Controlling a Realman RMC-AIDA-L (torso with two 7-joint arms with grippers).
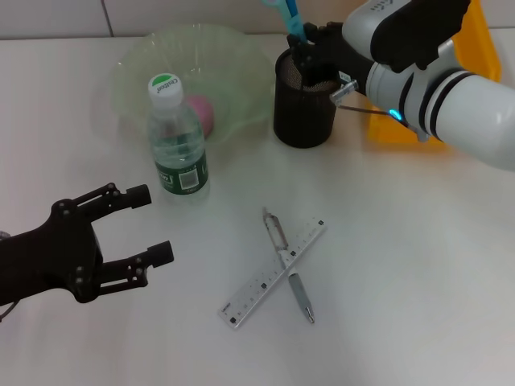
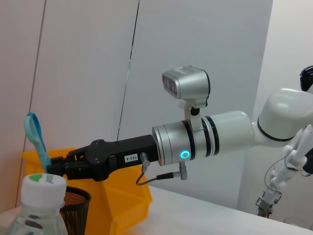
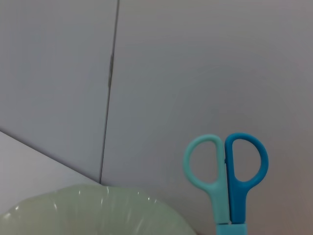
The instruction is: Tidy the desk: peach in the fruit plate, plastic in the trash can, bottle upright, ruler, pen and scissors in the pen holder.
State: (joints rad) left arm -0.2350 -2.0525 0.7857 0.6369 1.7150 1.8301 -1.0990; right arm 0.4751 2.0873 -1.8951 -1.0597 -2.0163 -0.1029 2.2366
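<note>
My right gripper (image 1: 310, 47) is opening to let go of the blue scissors (image 1: 290, 16), which stand upright, blades down in the black mesh pen holder (image 1: 304, 108). The left wrist view shows that gripper (image 2: 51, 165), the scissors (image 2: 35, 134) and the holder (image 2: 76, 205). The scissor handles show at the lower right of the right wrist view (image 3: 225, 166). A clear ruler (image 1: 261, 285) and a silver pen (image 1: 291, 273) lie crossed on the table. The bottle (image 1: 177, 145) stands upright. A pink peach (image 1: 203, 114) lies in the green plate (image 1: 241, 72). My left gripper (image 1: 157, 225) is open and empty, left of the ruler.
A yellow bin (image 1: 479, 48) stands at the back right, behind my right arm; it also shows in the left wrist view (image 2: 122, 205). The bottle stands against the plate's front rim. The plate's rim shows in the right wrist view (image 3: 98, 208).
</note>
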